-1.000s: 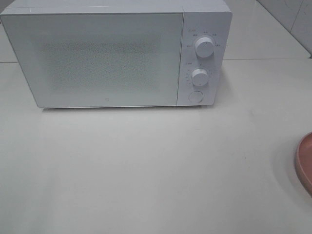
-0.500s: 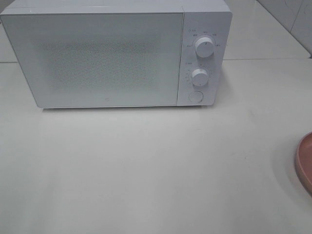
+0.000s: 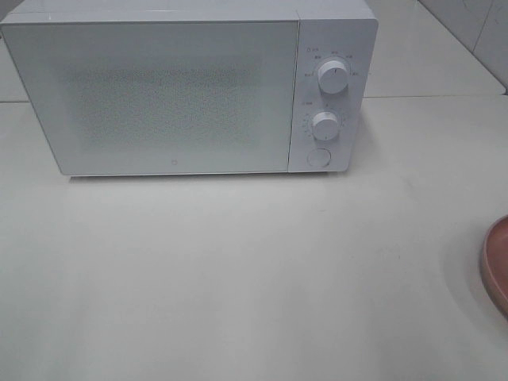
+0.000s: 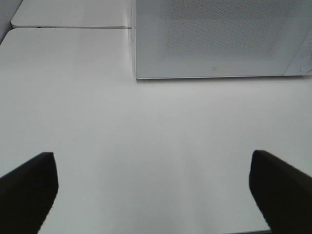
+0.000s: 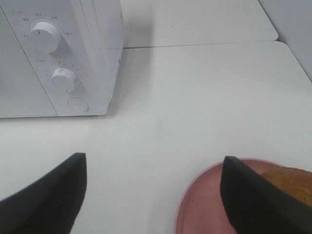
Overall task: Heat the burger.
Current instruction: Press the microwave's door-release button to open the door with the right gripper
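Observation:
The burger (image 5: 290,185) shows only as a golden-brown bun edge on a pink plate (image 5: 202,204), partly behind one finger of my right gripper (image 5: 151,195). That gripper is open and empty, above the table beside the plate. The plate's rim (image 3: 494,266) also shows at the right edge of the exterior high view; the burger is out of view there. A white microwave (image 3: 175,91) stands at the back with its door shut. My left gripper (image 4: 156,190) is open and empty over bare table in front of the microwave (image 4: 219,39).
The microwave has two knobs (image 3: 332,77) (image 3: 325,125) and a round button (image 3: 318,157) on its right panel. These also show in the right wrist view (image 5: 45,35). A table seam runs behind the microwave.

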